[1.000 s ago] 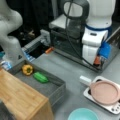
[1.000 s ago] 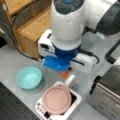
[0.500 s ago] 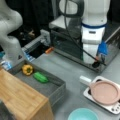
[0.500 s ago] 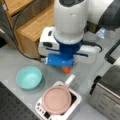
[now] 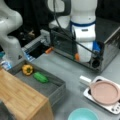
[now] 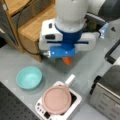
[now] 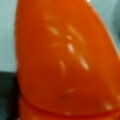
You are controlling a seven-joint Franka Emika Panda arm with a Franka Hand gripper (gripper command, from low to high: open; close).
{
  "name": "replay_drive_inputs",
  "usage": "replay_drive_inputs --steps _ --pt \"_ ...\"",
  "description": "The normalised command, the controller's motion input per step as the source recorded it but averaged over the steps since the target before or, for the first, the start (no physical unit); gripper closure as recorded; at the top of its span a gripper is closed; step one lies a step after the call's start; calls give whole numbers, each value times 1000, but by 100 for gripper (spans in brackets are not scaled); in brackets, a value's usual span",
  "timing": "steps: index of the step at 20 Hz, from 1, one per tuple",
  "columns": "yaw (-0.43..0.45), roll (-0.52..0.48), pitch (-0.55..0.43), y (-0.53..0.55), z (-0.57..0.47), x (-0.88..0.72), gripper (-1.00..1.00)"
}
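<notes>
An orange carrot-shaped object (image 7: 65, 62) fills the wrist view, tip upward. In both front views it hangs below the blue-and-white hand of the arm, and my gripper (image 6: 67, 58) (image 5: 77, 55) is shut on it, the fingers hidden by the hand. The orange object (image 6: 67, 61) (image 5: 76, 58) sits over the grey table, just beyond the white handle of the pink pan (image 6: 57, 99) (image 5: 104, 92), which rests on a white hob (image 6: 75, 100). In a front view the object hangs in front of the metal oven (image 5: 110, 50).
A teal bowl (image 6: 29, 77) (image 5: 82, 115) stands near the pan. A grey tray (image 5: 56, 86) holds a yellow pepper (image 5: 27, 69) and a green vegetable (image 5: 40, 77). Wooden furniture (image 6: 32, 27) (image 5: 20, 100) flanks the table. A grey arm (image 5: 11, 32) stands at a front view's left.
The arm has shifted slightly sideways with the orange object still under the hand. Pan, bowl and tray vegetables have stayed put.
</notes>
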Motion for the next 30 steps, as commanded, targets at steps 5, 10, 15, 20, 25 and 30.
replay_drive_inputs --steps 5,10,15,20,25,30 --pt "303 227 -258 -58 -72 -371 100" --pt "327 285 -167 -14 -15 -342 100" --pt "327 278 -100 -89 -25 -330 100" --pt "232 212 -99 -143 -91 -303 100" --pt "236 158 -103 -126 -124 -244 100" --pt "264 142 -176 -200 -69 -225 100"
